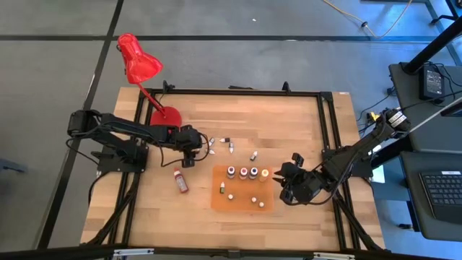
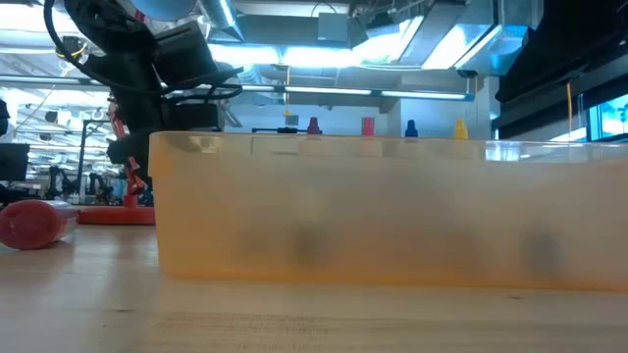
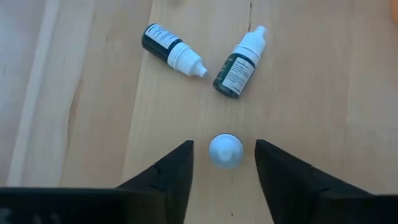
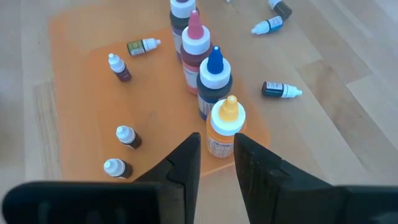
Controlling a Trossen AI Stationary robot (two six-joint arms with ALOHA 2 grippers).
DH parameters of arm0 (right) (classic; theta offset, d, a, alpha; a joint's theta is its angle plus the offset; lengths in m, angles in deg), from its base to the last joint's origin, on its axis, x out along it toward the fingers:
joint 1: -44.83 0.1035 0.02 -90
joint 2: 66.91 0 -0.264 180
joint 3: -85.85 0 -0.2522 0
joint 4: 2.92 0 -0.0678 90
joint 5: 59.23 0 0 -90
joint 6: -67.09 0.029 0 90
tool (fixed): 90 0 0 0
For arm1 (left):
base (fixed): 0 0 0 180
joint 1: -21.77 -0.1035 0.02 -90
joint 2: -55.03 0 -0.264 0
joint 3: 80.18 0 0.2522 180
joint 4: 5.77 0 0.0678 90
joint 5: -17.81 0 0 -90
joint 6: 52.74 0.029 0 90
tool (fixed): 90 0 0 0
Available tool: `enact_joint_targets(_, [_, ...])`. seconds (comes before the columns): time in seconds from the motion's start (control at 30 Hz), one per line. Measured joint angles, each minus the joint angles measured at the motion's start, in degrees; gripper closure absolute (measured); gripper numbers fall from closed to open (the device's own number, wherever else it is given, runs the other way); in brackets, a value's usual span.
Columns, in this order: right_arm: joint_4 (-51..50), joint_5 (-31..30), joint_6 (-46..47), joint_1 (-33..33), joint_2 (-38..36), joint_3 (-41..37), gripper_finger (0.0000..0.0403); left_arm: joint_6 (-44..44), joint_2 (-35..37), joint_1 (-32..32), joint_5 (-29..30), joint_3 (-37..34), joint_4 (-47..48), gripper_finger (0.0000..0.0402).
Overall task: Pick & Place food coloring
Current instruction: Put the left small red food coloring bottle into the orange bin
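Food coloring bottles sit partly on the orange mat [image 1: 242, 204], partly loose on the wooden desk [image 1: 289, 123]. Left hand [image 3: 224, 163] open, fingers either side of an upright white-capped dropper [image 3: 225, 150], not touching it. Just beyond, two dark droppers [image 3: 172, 50] [image 3: 239, 62] lie on their sides, the left one's tip towards the other's base. Right hand [image 4: 217, 152] open at the mat's edge, next to the orange-capped bottle [image 4: 224, 127]. That bottle ends a row of four: blue cap [image 4: 214, 81], pink cap [image 4: 195, 53], purple cap [image 4: 181, 12]. Four small droppers on the mat, three upright [image 4: 119, 66] [image 4: 127, 136] [image 4: 115, 167], one lying [image 4: 143, 45]. Red-capped bottle [image 1: 180, 180] lies on bare desk left of the mat. Red desk lamp [image 1: 139, 61] at the far left corner. Grey floor around; laptop [image 1: 442, 195] at right.
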Motion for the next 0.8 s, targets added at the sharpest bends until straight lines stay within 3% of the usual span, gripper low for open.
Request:
enact_joint_targets(0.37, [-0.01,0.00,-0.11,0.00,0.00,0.00,0.0303,1.73,0.06,0.04,-0.02,0.06,-0.06,0.0351])
enact_joint_targets(0.57, [-0.03,-0.04,-0.26,0.00,0.00,0.00,0.0303,1.38,0.47,0.04,0.00,1.25,3.28,0.0356])
enact_joint_targets(0.8, [-0.06,-0.53,-0.07,0.00,0.02,0.00,0.0303,0.29,4.02,3.74,-1.46,8.66,9.36,0.0356])
